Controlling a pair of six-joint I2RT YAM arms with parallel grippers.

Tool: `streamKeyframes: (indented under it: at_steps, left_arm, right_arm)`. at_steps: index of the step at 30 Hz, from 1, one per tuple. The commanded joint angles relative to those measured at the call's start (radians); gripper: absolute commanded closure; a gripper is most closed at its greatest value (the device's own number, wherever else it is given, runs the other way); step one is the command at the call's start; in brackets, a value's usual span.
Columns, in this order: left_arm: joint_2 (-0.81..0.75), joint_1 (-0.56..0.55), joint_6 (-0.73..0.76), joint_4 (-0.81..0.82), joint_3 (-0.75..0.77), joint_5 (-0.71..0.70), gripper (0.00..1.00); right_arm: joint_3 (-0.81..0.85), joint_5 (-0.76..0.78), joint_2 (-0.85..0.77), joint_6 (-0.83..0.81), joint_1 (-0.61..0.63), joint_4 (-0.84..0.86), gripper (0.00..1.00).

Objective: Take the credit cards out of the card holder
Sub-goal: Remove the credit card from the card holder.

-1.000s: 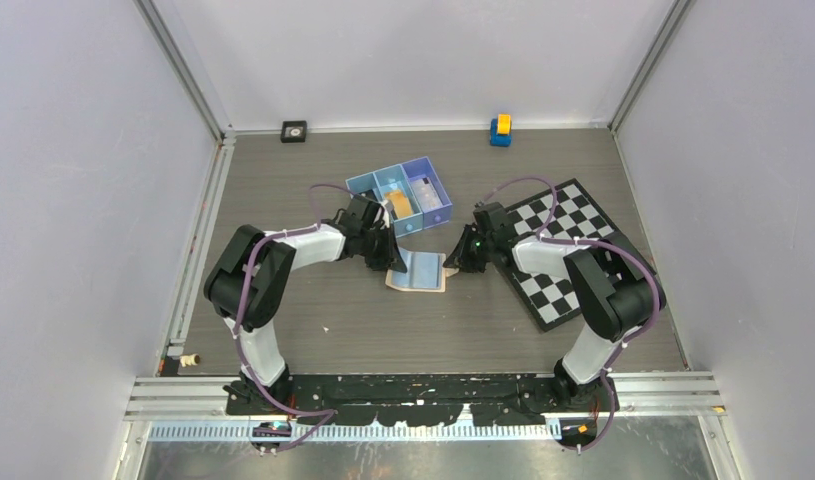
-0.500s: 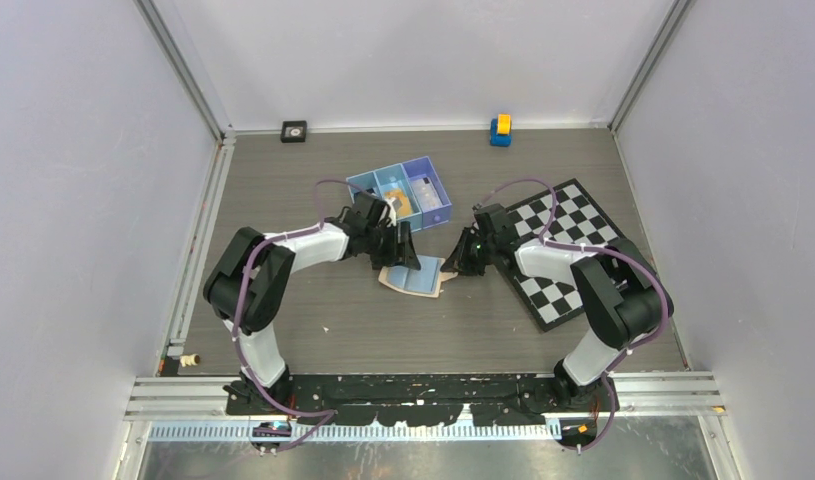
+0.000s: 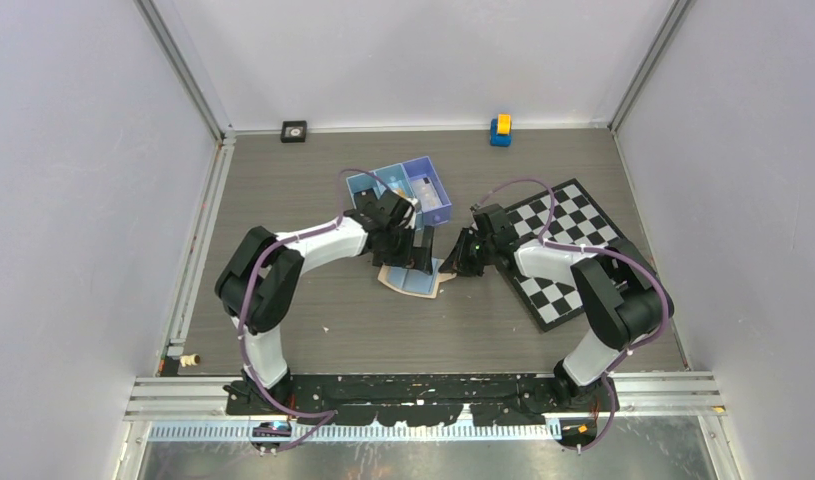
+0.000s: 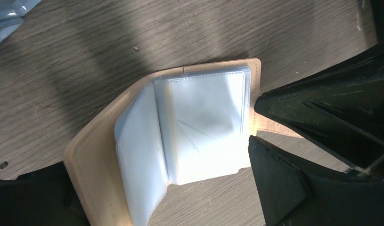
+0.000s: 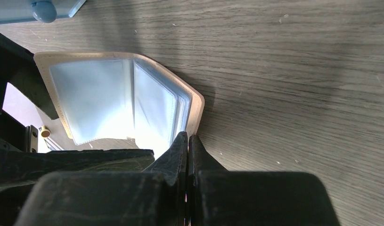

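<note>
Tan leather card holder (image 3: 414, 281) lies spread open on the grey wood table (image 3: 323, 310), clear sleeves facing up, near the blue tray (image 3: 366, 184). We see the left gripper (image 3: 413, 258) poised over it, fingers spread wide, the holder between them. The right gripper (image 5: 187, 140) has its fingers pressed together, tips touching the holder's right cover edge. We cannot tell whether they nip it.

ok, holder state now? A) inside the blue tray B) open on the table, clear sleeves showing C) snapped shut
B: the holder lies spread open on the table, its clear sleeves facing up.
</note>
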Motion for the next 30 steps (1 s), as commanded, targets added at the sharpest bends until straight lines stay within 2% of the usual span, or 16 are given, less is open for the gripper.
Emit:
streamKeyframes:
  at_steps: [1,17,21,27,30]
  left_arm:
    - [0.052,-0.037,0.055,-0.139,0.059,-0.120,0.02]
    - [0.156,-0.096,0.077,-0.283,0.175,-0.254,0.03]
    - [0.167,-0.099,0.081,-0.303,0.187,-0.271,0.17]
    - [0.180,-0.099,0.084,-0.305,0.191,-0.262,0.31]
    - [0.188,-0.098,0.088,-0.309,0.197,-0.256,0.44]
  right_arm:
    - [0.008,-0.015,-0.051,-0.012,0.009,0.032,0.99]
    - [0.012,-0.010,-0.050,-0.013,0.015,0.027,0.99]
    - [0.012,-0.007,-0.049,-0.014,0.014,0.026,1.00]
    - [0.010,0.007,-0.063,-0.015,0.014,0.021,0.99]
    - [0.007,0.018,-0.075,-0.015,0.015,0.018,0.99]
